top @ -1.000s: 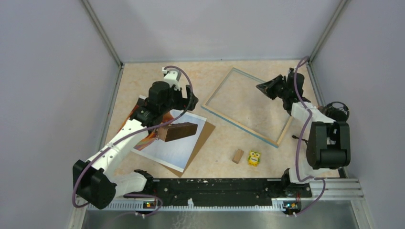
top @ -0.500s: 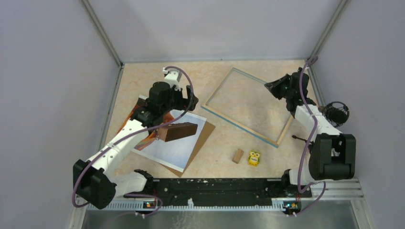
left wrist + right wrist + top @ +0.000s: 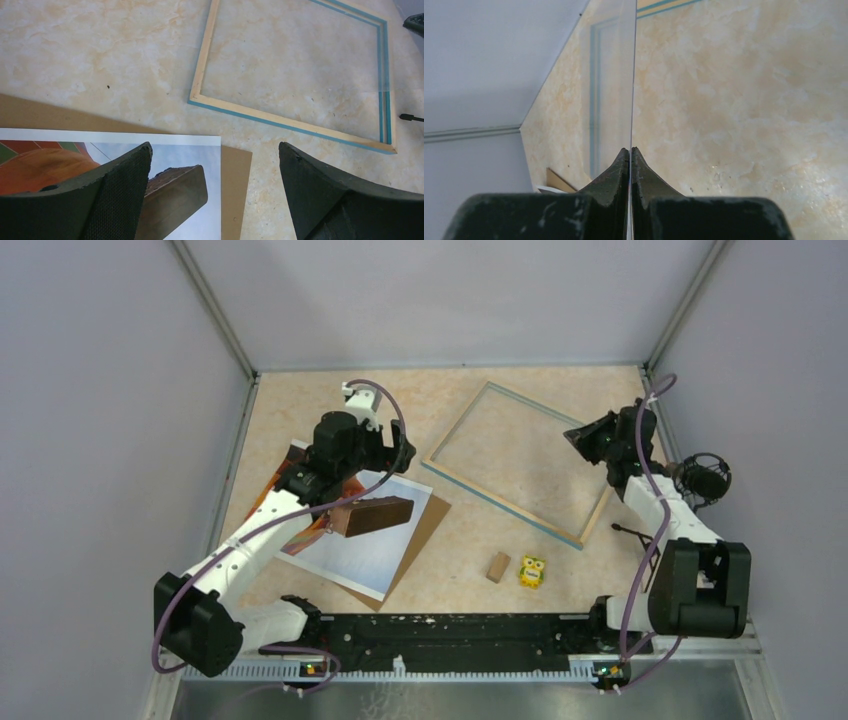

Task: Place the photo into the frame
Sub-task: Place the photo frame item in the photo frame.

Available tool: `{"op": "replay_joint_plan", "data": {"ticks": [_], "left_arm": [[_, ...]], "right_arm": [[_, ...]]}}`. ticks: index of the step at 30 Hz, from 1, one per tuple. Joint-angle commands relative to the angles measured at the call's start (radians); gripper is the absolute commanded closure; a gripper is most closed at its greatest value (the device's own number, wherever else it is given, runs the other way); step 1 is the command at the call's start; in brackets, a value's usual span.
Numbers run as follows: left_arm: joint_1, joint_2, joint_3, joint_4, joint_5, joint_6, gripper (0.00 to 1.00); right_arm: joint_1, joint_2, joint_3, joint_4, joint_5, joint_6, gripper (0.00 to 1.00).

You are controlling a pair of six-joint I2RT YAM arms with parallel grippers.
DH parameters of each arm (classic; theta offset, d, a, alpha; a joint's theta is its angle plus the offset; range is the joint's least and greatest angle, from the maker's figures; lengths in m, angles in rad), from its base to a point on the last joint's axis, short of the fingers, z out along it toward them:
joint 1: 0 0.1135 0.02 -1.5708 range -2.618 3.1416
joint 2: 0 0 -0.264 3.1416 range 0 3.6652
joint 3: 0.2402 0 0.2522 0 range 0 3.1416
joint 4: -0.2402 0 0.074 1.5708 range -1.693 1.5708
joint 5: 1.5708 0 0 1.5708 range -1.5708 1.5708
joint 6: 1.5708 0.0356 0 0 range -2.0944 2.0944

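1. Right wrist view shows the right gripper (image 3: 630, 150) with its fingers (image 3: 646, 172) pressed together on the edge of a thin clear pane (image 3: 632, 90). The pane stands upright and runs away from the camera toward 12 o'clock.
2. The left gripper (image 3: 215, 147) has its fingers (image 3: 120, 185) spread wide and holds nothing. It hangs over the 3 o'clock end of the photo (image 3: 185, 152).
3. The photo lies flat at about 8 o'clock on the table (image 3: 300, 400), on top of a brown backing board (image 3: 235, 175). A dark brown block (image 3: 175, 192) shape is part of the print, below the left finger.
4. The frame (image 3: 290, 123) lies flat between the centre and 2 o'clock, well apart from the photo, with only the table showing in its opening.
5. During the last second the right gripper has moved from above the frame's right part toward 3 o'clock, and it carries the pane with it. The left arm has not moved.
6. I judge that the pane is being taken clear of the frame. The photo is not yet picked up, so most of the task is still to do.
7. A small light block (image 3: 498, 567) and a yellow toy with a face (image 3: 532, 571) sit at 5 o'clock. I can read no brand or writing anywhere.
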Motion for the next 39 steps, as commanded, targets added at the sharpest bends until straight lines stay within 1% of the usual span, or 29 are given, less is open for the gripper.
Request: {"op": "replay_joint_plan", "data": {"ticks": [1, 7, 16, 26, 39], "left_arm": [[0.000, 0.006, -0.010, 0.055, 0.010, 0.011, 0.02], [0.000, 0.014, -0.013, 0.061, 0.031, 0.006, 0.02], [0.001, 0.024, -0.010, 0.057, 0.041, 0.001, 0.01], [0.000, 0.031, -0.013, 0.057, 0.054, -0.005, 0.02], [0.000, 0.039, -0.016, 0.061, 0.054, -0.005, 0.02]], "right_arm": [[-0.023, -0.049, -0.023, 0.028, -0.037, -0.016, 1.00], [-0.044, -0.084, -0.072, 0.030, -0.045, -0.033, 1.00], [-0.060, -0.135, -0.124, 0.015, 0.006, -0.082, 1.00], [-0.061, -0.138, -0.218, 0.142, 0.033, -0.033, 1.00], [-0.062, -0.175, -0.248, 0.156, 0.084, -0.030, 1.00]]}}
